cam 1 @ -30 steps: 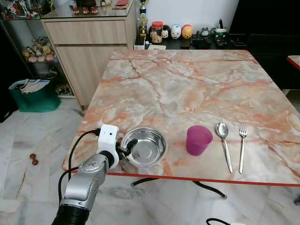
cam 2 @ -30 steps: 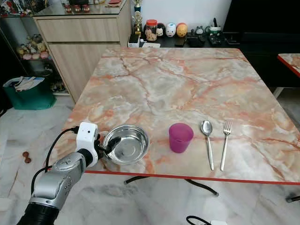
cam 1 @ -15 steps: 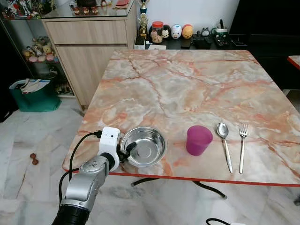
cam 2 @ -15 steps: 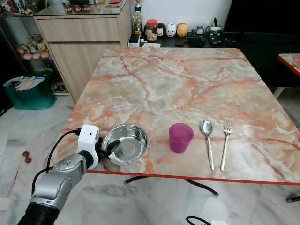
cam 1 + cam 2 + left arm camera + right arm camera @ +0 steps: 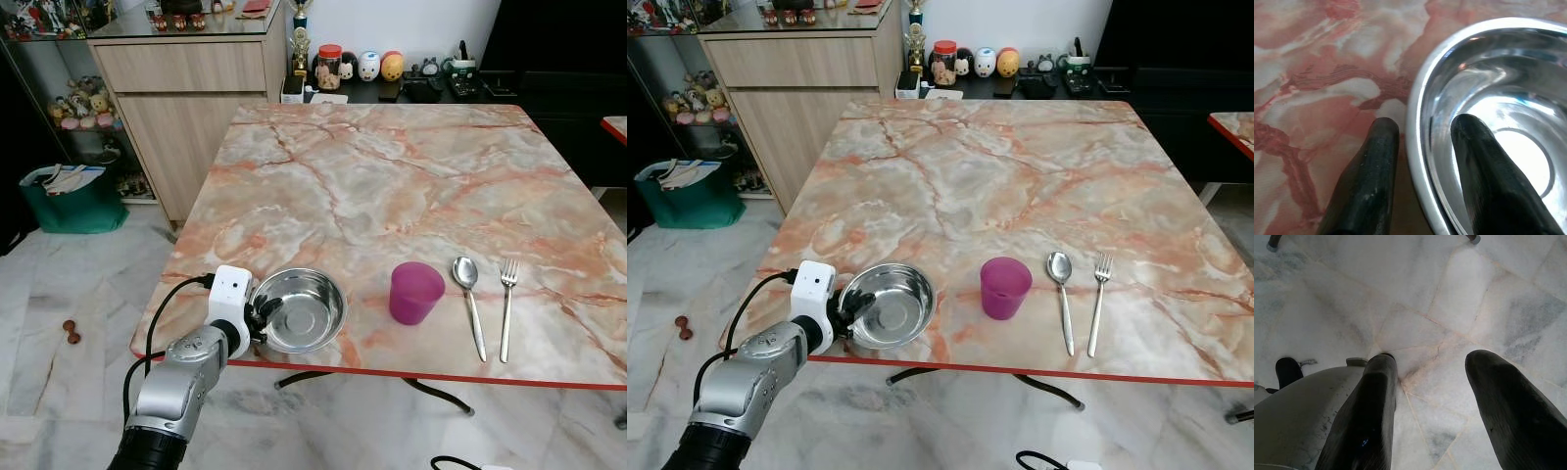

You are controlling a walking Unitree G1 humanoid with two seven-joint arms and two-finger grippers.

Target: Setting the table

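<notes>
A steel bowl (image 5: 304, 311) sits near the table's front left edge. My left gripper (image 5: 265, 313) is at its left rim and open. In the left wrist view one black finger (image 5: 1371, 176) rests outside on the marble. The other finger (image 5: 1488, 171) is inside the bowl (image 5: 1498, 98), with the rim between them and a small gap on the outer side. A purple cup (image 5: 415, 292) stands right of the bowl. Beyond the cup lie a spoon (image 5: 469, 299) and a fork (image 5: 506, 304). My right gripper (image 5: 1430, 367) hangs open over the floor tiles.
The marble table (image 5: 392, 176) has a red front edge. Behind it are a wooden cabinet (image 5: 186, 108) and a dark sideboard with jars and figurines (image 5: 362, 67). A green bag (image 5: 69, 196) sits on the floor at left.
The left gripper's fingers have drawn closer together around the bowl's left rim. The bowl has shifted slightly toward the front left.
</notes>
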